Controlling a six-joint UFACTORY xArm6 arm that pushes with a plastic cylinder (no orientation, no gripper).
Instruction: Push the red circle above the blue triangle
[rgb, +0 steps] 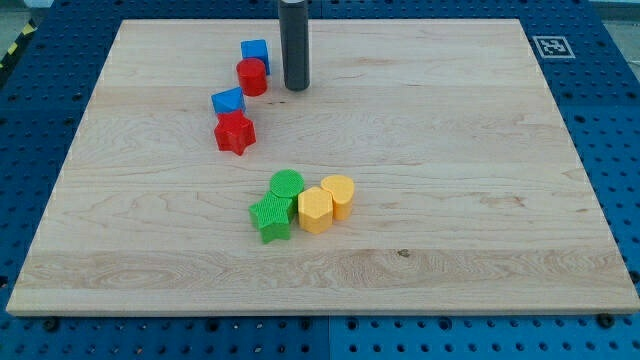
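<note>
The red circle (252, 77) sits near the view's top, touching a blue block (255, 52) just above it. A second blue block (228, 101), which may be the blue triangle, lies below and left of the circle, touching a red star (235, 133) beneath it. My tip (295, 87) stands just to the right of the red circle, a small gap apart from it.
A green circle (287, 185), a green star (270, 217), a yellow hexagon (316, 210) and a yellow rounded block (338, 195) cluster at the middle of the wooden board (480, 200). A blue pegboard surrounds the board.
</note>
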